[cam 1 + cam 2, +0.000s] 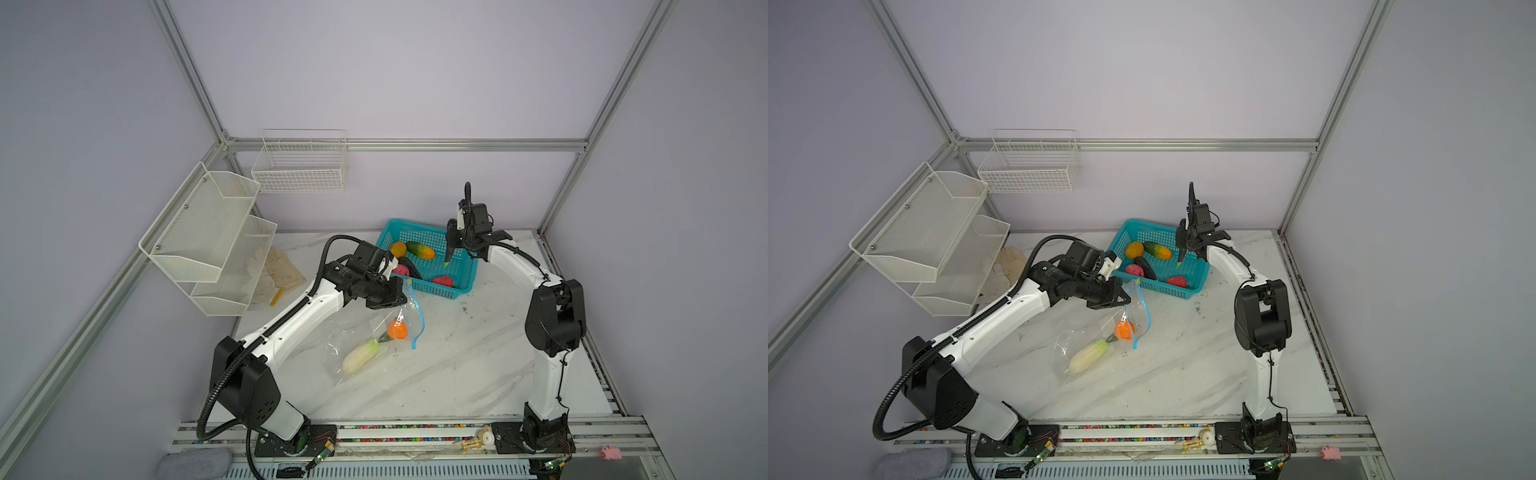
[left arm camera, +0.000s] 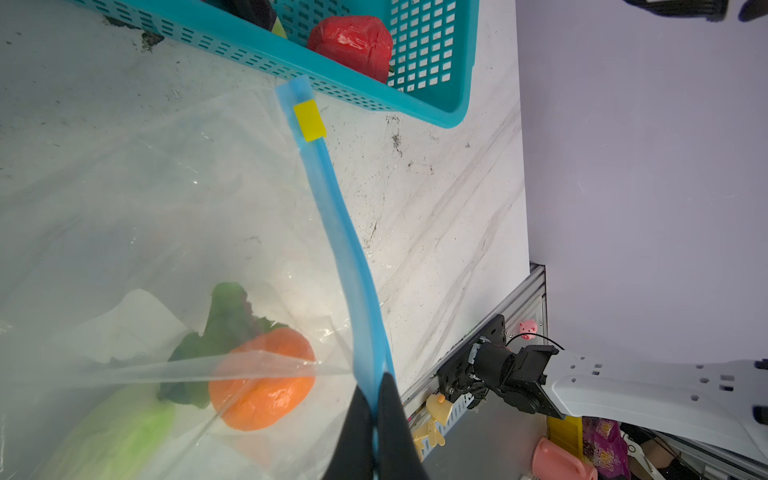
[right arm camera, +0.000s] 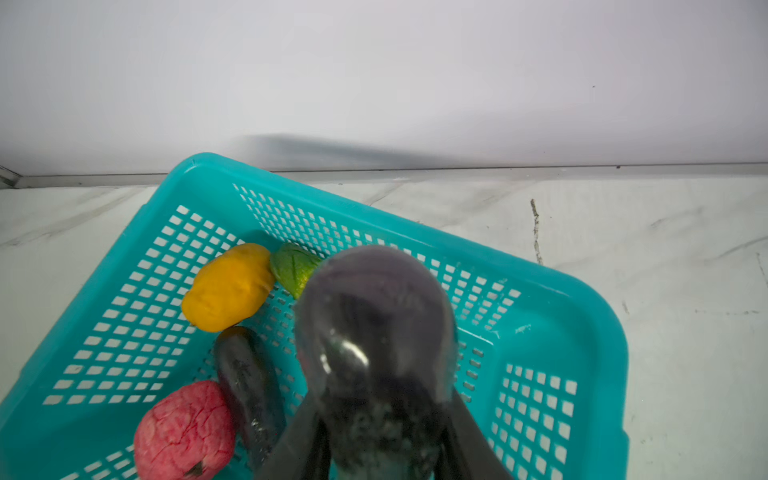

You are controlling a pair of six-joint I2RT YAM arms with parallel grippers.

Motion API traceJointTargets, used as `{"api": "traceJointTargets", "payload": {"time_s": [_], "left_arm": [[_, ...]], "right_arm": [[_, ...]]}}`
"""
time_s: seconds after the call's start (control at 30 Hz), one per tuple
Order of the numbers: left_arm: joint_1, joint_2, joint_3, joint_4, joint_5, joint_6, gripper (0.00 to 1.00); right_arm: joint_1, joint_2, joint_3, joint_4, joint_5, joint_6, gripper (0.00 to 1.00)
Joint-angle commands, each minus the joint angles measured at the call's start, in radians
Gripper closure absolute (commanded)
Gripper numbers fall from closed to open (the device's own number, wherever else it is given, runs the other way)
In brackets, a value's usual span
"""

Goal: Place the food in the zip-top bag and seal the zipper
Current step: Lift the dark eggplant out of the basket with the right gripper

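Note:
The clear zip-top bag (image 1: 357,332) (image 1: 1077,345) (image 2: 124,199) lies mid-table, its mouth lifted. My left gripper (image 1: 401,296) (image 1: 1124,296) (image 2: 376,419) is shut on its light-blue zipper (image 1: 420,322) (image 2: 340,232), below the yellow slider (image 2: 309,120). An orange (image 1: 397,329) (image 2: 262,382) and a white radish (image 1: 360,356) (image 1: 1088,356) lie inside the bag. My right gripper (image 1: 451,251) (image 3: 378,432) is shut on a dark eggplant (image 3: 374,324), hanging over the teal basket (image 1: 440,293) (image 3: 540,282). Left in the basket are a mango (image 3: 228,286), cucumber (image 3: 295,270), another eggplant (image 3: 249,386) and pink (image 3: 183,428) and red (image 2: 353,41) pieces.
White mesh shelves (image 1: 208,241) stand at the left edge with a pale glove (image 1: 282,270) behind them. A wire basket (image 1: 299,166) hangs on the back wall. Frame posts ring the table. A rail with the arm bases runs along the front.

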State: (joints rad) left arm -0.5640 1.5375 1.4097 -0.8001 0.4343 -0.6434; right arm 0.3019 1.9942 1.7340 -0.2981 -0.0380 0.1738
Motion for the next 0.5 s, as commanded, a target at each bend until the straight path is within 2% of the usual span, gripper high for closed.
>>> {"api": "traceJointTargets", "payload": {"time_s": [0.0,0.27,0.47], "left_arm": [[0.004,-0.004,0.066,0.037,0.018,0.001,1.0],[0.004,0.011,0.078,0.039,0.019,-0.003,1.0],[0.005,0.008,0.083,0.045,0.013,-0.01,1.0]], "right_arm": [[-0.004,-0.107,-0.078,0.056,-0.037,0.126,0.65],[0.0,-0.427,-0.44,0.322,-0.127,0.435,0.66],[0.064,-0.575,-0.608,0.407,-0.073,0.594,0.66]]}}
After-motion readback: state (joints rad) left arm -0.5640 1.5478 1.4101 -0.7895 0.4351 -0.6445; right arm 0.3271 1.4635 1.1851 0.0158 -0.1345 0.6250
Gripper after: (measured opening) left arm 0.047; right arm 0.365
